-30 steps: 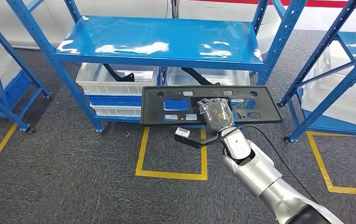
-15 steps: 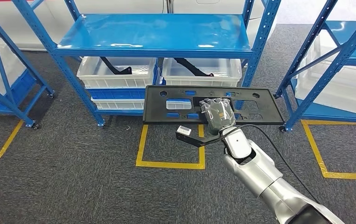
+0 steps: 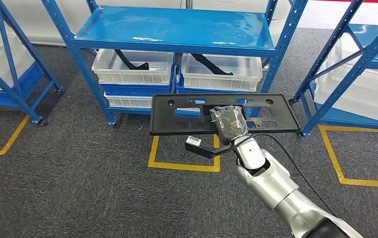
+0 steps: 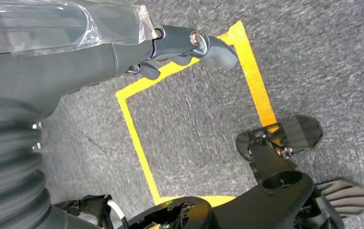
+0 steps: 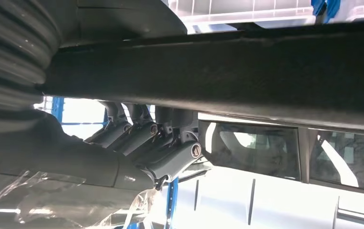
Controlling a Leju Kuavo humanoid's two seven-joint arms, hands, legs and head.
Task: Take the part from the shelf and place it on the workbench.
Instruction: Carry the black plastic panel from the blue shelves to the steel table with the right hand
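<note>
The part is a long flat black panel (image 3: 187,116) with several cut-outs. It hangs level in the air in front of the blue shelf (image 3: 172,29), above the floor. My right hand (image 3: 230,123) grips it near the middle of its near edge, fingers over the top. In the right wrist view the panel (image 5: 265,71) runs across as a dark band, with my right hand's fingers (image 5: 146,148) wrapped against it. My left hand (image 4: 122,43) hangs over the grey carpet, its fingers apart and holding nothing.
Two clear bins (image 3: 133,67) (image 3: 221,72) with black parts sit on the shelf's lower level. More blue racks stand at the left (image 3: 8,64) and right (image 3: 345,59). Yellow tape squares (image 3: 152,153) mark the carpet below the panel.
The whole picture has shifted: the shelf now sits higher and farther off, and the bins show more fully. My right hand keeps the same grip on the panel.
</note>
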